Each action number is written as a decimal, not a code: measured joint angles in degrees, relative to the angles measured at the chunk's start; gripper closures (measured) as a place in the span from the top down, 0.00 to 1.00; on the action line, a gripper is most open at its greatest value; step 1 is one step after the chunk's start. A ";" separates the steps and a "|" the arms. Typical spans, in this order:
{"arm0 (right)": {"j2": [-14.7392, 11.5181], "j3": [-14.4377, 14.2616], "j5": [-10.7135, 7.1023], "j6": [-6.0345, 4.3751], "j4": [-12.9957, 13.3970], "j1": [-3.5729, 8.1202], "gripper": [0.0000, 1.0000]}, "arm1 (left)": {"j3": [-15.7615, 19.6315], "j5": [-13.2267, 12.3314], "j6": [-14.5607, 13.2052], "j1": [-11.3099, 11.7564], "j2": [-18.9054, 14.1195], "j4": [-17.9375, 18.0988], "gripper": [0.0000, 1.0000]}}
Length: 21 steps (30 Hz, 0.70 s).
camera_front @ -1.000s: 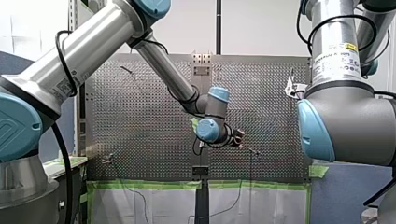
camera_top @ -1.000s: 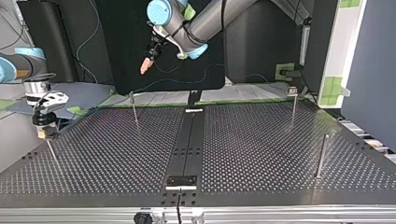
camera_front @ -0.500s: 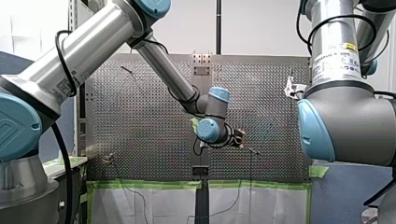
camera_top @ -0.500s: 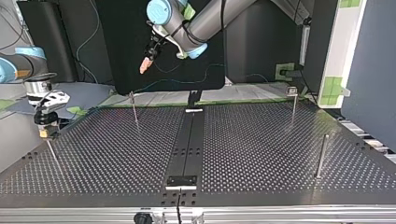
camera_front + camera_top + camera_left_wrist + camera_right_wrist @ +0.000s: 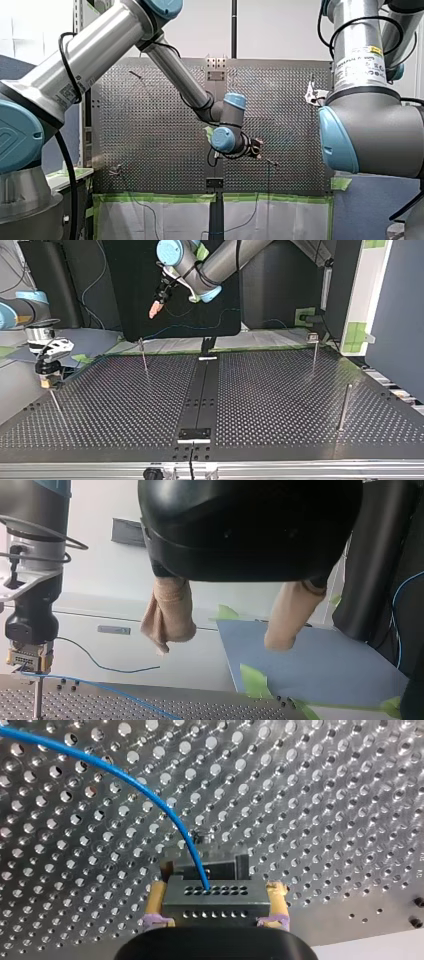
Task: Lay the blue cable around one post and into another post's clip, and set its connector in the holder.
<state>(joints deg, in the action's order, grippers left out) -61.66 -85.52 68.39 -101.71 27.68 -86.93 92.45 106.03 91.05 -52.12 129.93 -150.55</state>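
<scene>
Right hand (image 5: 215, 912) first: its two yellow pads (image 5: 157, 900) were clamped on the connector (image 5: 212, 900), one on each short side, with the grey block held square between them. The connector's face showed two rows of small holes. The blue cable (image 5: 150, 795) left the upper row near the middle, then swept away in one smooth arc over the perforated surface (image 5: 325, 795).

In the top view the right hand (image 5: 48, 375) hung near the surface's left edge, pointing down. The connector (image 5: 46, 384) sat right over the top of a thin post (image 5: 56, 405); whether the two touched could not be told. The left wrist view agreed. There the connector (image 5: 27, 659) was at the top of the post (image 5: 38, 702), and the cable (image 5: 115, 692) ran off low across the surface (image 5: 200, 711).

Over to the left hand (image 5: 217, 645): its beige fingers (image 5: 170, 610) stood wide apart, with nothing between them and nothing touched. In the top view it hung high beyond the far edge of the surface (image 5: 156, 307), well apart from the right hand and the connector. The front view put it near the middle (image 5: 256, 148).
</scene>
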 joint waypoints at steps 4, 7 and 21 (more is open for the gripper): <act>0.07 0.11 0.00 0.00 -0.11 -0.16 0.00 | 0.00 -0.01 0.00 -0.02 0.00 -0.01 0.99; 0.10 0.13 0.00 0.00 -0.07 -0.23 0.00 | -0.01 -0.05 0.04 -0.02 -0.01 0.00 0.99; 0.76 0.23 0.00 -0.01 0.16 -0.34 0.00 | 0.00 -0.17 0.18 -0.06 -0.01 -0.02 0.99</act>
<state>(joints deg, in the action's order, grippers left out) -60.90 -85.29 68.39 -101.72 27.84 -87.27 92.44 105.86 91.23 -52.17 129.93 -150.57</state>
